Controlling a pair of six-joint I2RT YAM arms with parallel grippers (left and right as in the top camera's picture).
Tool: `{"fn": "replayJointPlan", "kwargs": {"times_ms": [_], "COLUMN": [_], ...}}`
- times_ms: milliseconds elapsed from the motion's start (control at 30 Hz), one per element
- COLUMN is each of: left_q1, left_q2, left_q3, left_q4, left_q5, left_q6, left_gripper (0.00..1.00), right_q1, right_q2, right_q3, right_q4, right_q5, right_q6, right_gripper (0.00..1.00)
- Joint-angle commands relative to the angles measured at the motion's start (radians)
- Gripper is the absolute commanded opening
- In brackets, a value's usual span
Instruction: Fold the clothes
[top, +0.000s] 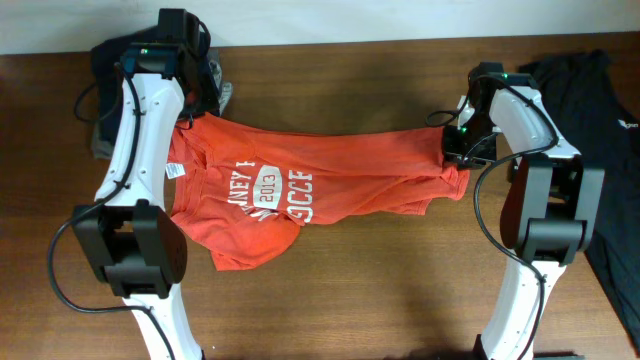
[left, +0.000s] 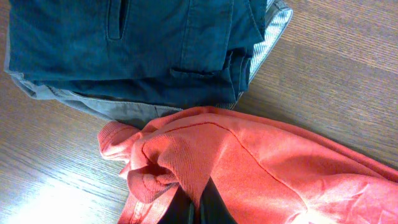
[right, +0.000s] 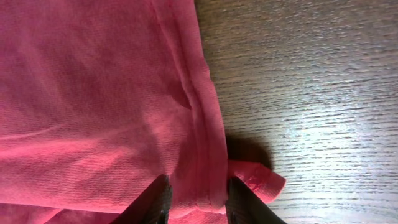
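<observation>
across the worktop (top: 400, 290) the orange-red t-shirt (top: 330, 180) lies stretched: left jaws pinch bunched shoulder cloth, right jaws straddle the hem. soft, limp cotton, so grip doubled edges.

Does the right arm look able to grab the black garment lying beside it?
Probably not now: the black garment lies close, nothing between, but the right gripper is closing on the orange-red cotton T-shirt.

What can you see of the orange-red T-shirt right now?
Orange-red T-shirt, soft knit cotton by the look, white chest lettering with "2013", small white neck tag. It lies wrinkled and stretched sideways on the wooden table, not yet folded neatly. Left tool is shut on bunched fabric at the shoulder end, by folded navy clothes; right tool straddles the hem, grip unclear.
</observation>
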Motion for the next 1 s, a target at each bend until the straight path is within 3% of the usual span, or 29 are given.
{"fn": "replayJointPlan", "kwargs": {"times_ms": [0,233,533,967], "left_q1": [-0.003,-0.003,-0.003,-0.09], "left_q2": [0.007,0.007,-0.015,-0.311], "left_q3": [0.005,0.005,0.034,0.187], "left_q4": [-0.002,-0.002,-0.031,-0.209], "left_q5": [0.0,0.0,0.0,0.003], "left_q6": [-0.011,-0.01,0.01,0.02], "left_gripper": [0.0,0.0,0.0,0.0], "right_q1": [-0.005,-0.006,-0.006,-0.006], "right_q2": [0.011,0.011,-0.053,-0.454], "right_q3": [-0.014,-0.043,0.019,0.261], "right_q4": [0.0,0.013,-0.036,-0.278], "right_q5": [-0.016,-0.016,-0.016,-0.016], "right_q6": [0.0,0.003,0.012,0.039], "right_gripper": [0.34,0.04,0.04,0.04]}}
